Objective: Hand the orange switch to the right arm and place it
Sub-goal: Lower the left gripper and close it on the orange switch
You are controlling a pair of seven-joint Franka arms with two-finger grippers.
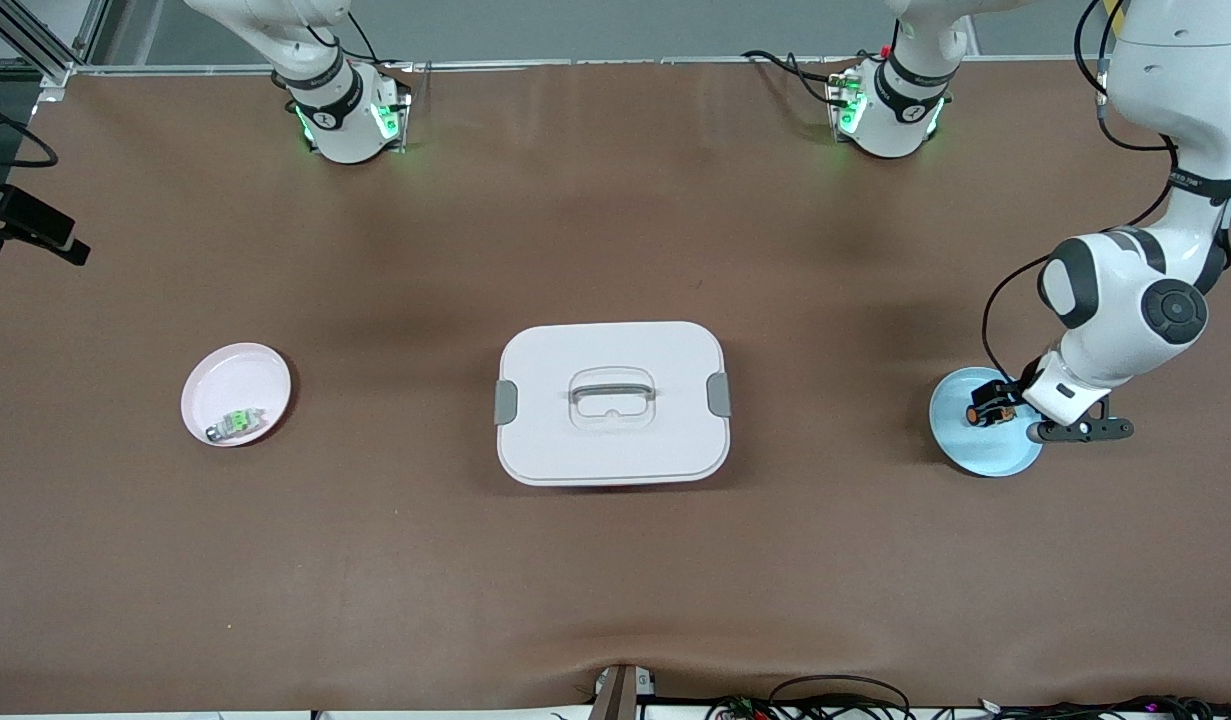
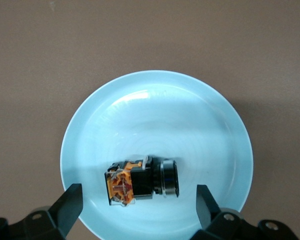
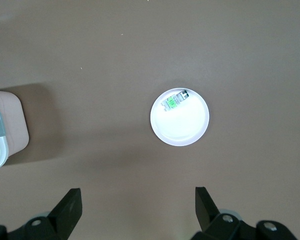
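- The orange switch [image 1: 978,413] lies on its side in a plate [image 1: 975,455] at the left arm's end of the table.
- A lidded box [image 1: 612,402] sits mid-table.
- Another plate [image 1: 225,375] holds a small part [image 1: 235,424] at the right arm's end.

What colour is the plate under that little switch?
Pale blue plate; the left wrist view shows it best.

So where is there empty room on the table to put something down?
Bare brown table runs between the pink dish and the white lidded box, between the box and the blue dish, and along the camera edge. It is crowded at the blue dish: the orange switch lies there with the left gripper open over it.
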